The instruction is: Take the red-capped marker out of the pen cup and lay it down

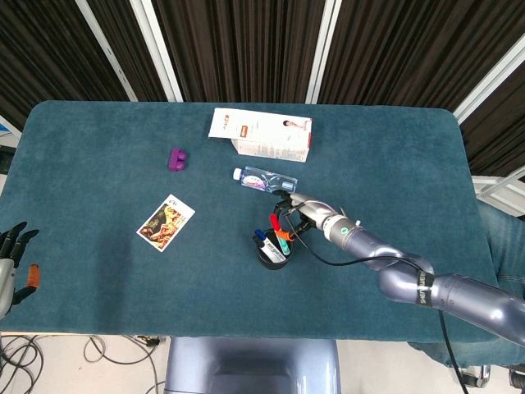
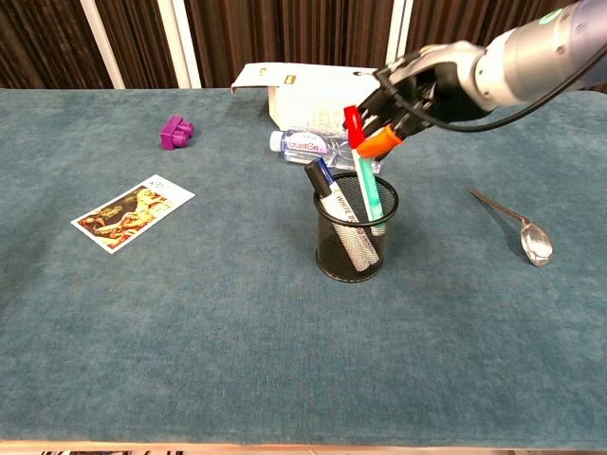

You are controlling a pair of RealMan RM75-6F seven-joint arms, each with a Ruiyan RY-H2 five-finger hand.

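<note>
Teal surface, front-centre: you're pinching the red-capped marker [image 2: 354, 120] w/ right hand [image 2: 424, 90] fingers [image 2: 391, 106], half-lifted above pen cup [image 2: 356, 230]. Probably light, stiff, slick; grip the barrel below the cap.

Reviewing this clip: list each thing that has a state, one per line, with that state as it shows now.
red-capped marker: capped, gripped by the right hand, partly lifted, lower end inside the pen cup
pen cup: upright, other markers inside
water bottle: lying on its side
box: flap open
left hand: holds nothing, fingers apart
</note>
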